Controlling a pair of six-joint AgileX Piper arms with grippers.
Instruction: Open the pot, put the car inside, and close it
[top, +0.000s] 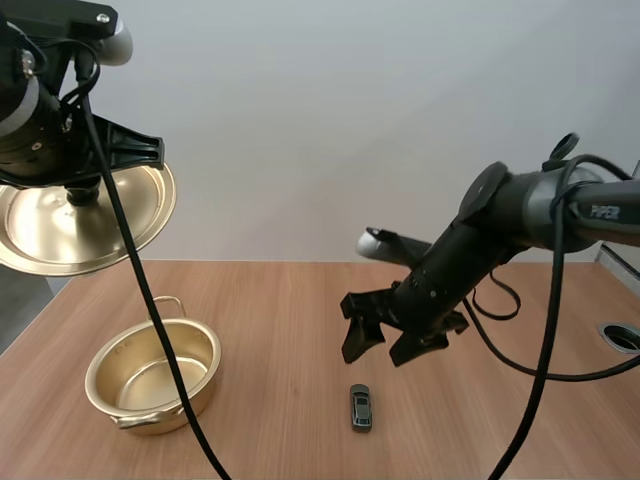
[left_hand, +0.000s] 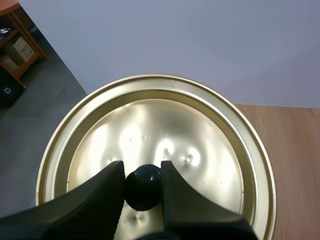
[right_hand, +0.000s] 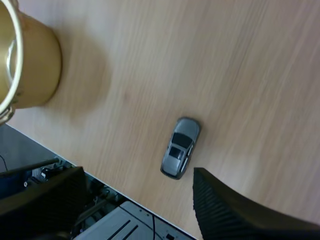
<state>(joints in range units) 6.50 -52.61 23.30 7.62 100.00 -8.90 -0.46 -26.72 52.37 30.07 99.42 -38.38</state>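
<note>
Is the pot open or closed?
Open. The left fingers hold the lid aloft by its knob; the pot sits uncovered.

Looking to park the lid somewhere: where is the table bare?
Bare table lies between the pot and the car, and behind the pot toward the wall. The car sits alone, where the open right gripper hangs near. The left gripper holds the lid aloft.

We see the golden pot (top: 190, 398) standing open, upright and empty on the counter (top: 300, 320). Its golden lid (top: 60, 225) hangs tilted, high above and behind it, pinched by the black knob (left_hand: 143, 187) in our left pincer (left_hand: 142, 168). The small grey car (top: 360, 407) sits on its wheels, well right of the pot
</note>
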